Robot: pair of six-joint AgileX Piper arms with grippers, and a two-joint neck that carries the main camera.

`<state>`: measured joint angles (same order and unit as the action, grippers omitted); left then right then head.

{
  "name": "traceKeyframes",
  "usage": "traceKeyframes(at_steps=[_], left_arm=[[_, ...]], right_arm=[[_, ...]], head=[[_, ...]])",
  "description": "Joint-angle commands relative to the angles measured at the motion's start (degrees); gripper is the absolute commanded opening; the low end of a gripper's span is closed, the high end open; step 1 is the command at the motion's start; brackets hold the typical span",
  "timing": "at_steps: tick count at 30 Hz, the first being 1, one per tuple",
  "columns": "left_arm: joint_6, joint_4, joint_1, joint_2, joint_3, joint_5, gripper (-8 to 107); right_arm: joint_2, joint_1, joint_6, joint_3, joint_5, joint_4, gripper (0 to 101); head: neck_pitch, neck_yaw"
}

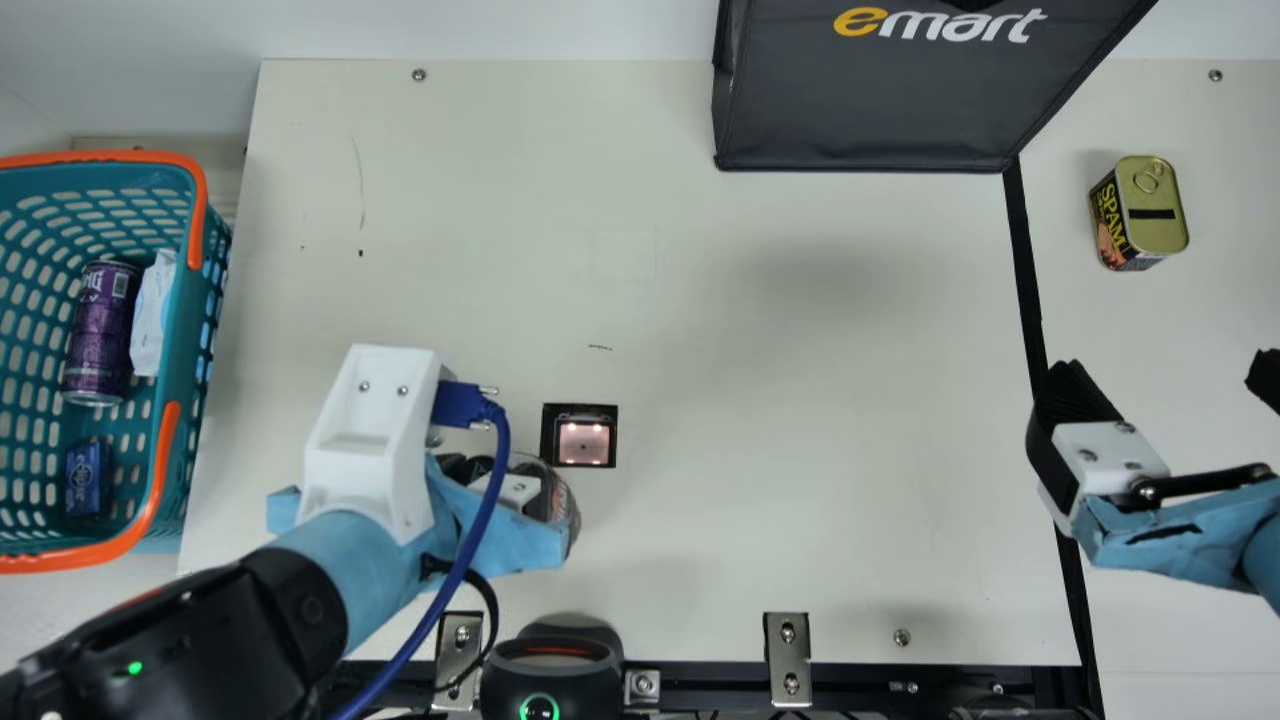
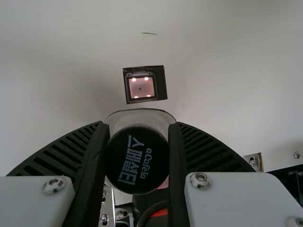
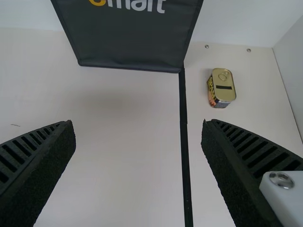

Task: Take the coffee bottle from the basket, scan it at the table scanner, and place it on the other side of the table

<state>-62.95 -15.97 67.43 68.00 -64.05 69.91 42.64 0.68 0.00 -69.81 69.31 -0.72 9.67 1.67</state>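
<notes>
Main view: the left black ribbed gripper is clamping 1 clear coffee bottle with a round black cap, its 2 fingers pressing opposite sides. The bottle is sitting out of the basket, near the 1 square black scanner with a lit pink window; whether its base is touching the cream table I cannot tell. The right black ribbed gripper is holding its 2 fingers wide apart, with nothing between them.

On the left, 1 teal plastic basket with orange trim is holding 3 items: 1 purple metal can, 1 white packet and 1 small blue packet. At the far side, 1 dark grey fabric bag is standing left of 1 gold-topped rectangular tin, and 1 black strip is running between the tin and the scanner.
</notes>
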Motion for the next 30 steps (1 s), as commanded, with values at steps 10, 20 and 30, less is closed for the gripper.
traceKeyframes(at_steps=[10,20,30], left_arm=[[-1.9,0.4,2.1,-0.5,-1.2,0.0,-8],[3.2,1.7,0.2,-2.5,-3.1,0.0,-8],[18.3,7.6,-4.5,-5.6,-2.2,-4.1,-8]], right_arm=[[0.0,0.0,0.0,0.0,0.0,0.0,95],[0.0,0.0,0.0,0.0,0.0,0.0,95],[0.0,0.0,0.0,0.0,0.0,0.0,95]], head=[[-1.7,-0.1],[-1.7,-0.1],[-1.7,-0.1]])
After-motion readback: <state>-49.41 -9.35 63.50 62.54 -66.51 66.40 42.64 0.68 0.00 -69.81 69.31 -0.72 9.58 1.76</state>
